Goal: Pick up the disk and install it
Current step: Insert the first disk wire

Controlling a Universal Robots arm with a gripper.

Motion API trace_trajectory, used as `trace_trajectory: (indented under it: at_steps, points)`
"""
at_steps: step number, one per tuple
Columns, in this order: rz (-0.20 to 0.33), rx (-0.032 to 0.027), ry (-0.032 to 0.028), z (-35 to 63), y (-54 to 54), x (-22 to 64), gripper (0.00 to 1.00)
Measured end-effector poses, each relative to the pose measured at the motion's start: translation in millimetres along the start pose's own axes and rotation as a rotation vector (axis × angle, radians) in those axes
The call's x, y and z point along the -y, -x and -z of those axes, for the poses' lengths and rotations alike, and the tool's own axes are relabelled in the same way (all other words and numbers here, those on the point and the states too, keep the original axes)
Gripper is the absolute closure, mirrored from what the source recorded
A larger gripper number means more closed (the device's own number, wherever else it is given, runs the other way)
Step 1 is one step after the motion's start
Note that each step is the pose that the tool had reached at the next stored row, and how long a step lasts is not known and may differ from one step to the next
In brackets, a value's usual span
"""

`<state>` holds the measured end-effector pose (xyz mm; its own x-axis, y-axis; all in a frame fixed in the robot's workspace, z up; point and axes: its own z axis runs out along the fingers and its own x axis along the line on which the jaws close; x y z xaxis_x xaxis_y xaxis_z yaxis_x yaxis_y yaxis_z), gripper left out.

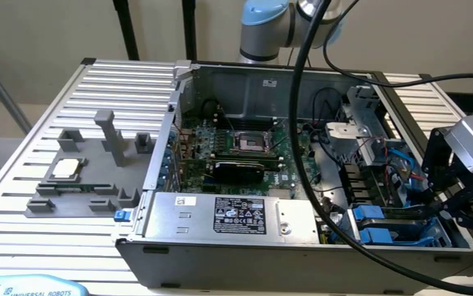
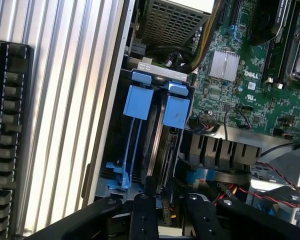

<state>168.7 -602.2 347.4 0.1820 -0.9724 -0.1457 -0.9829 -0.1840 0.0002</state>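
Observation:
The disk (image 2: 161,145) stands on edge in the blue drive bay (image 2: 140,102) at the front corner of the open computer case, on the exterior view's right. Its blue bracket tab (image 2: 177,110) sits at the far end of the slot. My gripper (image 2: 170,215) straddles the disk's near end, with a black finger (image 2: 142,215) at each side, not yet shut on it. In the exterior view the gripper (image 1: 435,208) reaches over the case wall onto the disk (image 1: 396,213), which lies between the blue brackets (image 1: 369,213).
A large silver box with a black label (image 1: 236,216) fills the case front beside the bay. The motherboard (image 1: 245,148) and red and black cables (image 2: 270,175) lie close by. A thick black hose (image 1: 302,92) crosses the case. A grey fixture with a small square chip (image 1: 68,168) sits on the slatted table (image 1: 22,203).

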Motion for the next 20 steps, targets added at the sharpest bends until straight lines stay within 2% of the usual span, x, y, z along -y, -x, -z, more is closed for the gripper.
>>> trace_trajectory:
  at_steps: [13, 16, 17, 20]
  points:
    - [0.007, 0.0028, 0.0005, -1.5, 0.7, 0.9, 0.72]
    - [0.008, 0.0027, 0.0007, -1.5, 1.2, 1.5, 0.74]
    - [0.009, 0.0028, 0.0008, -1.6, 1.3, 1.7, 0.82]
    - [0.01, 0.0027, 0.001, -1.6, 2.4, 1.9, 0.83]
